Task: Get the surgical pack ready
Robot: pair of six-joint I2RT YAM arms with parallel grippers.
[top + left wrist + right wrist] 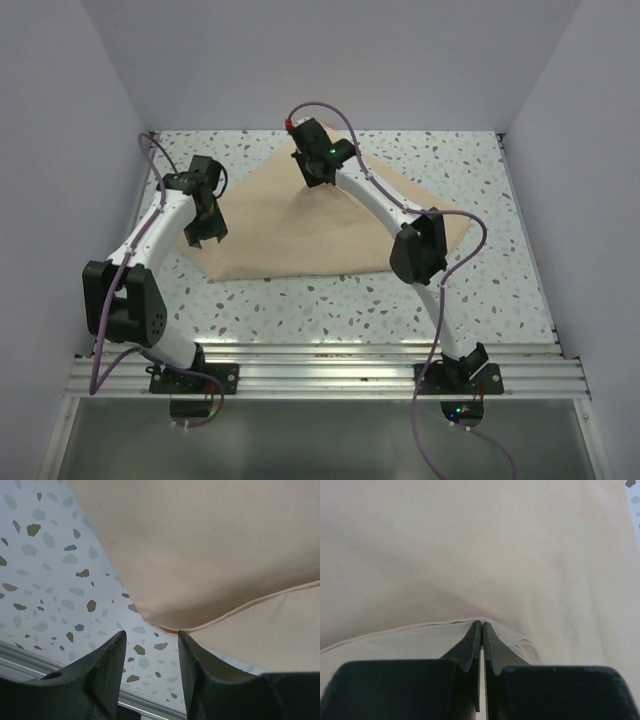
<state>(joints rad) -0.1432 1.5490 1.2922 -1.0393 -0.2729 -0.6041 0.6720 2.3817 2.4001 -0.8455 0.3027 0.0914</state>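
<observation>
my right gripper (481, 630) pinches the surgical pack (290, 230) hem, cloth lifted; my left gripper (150, 642) sits half open, empty, at the pack's left corner over the table (400, 300)

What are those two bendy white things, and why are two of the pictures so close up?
They are two robot arms standing on a speckled table. Each ends in a gripper, like a hand with two fingers. The big picture is from a camera high above. The other two come from small cameras on the wrists, so you see the black fingers up close. On the table lies a large tan cloth, the surgical pack. The right gripper is pinched shut on a fold of the cloth's hemmed edge and lifts it into a little peak. The left gripper is open, its fingers apart by the cloth's near corner, holding nothing.
</observation>
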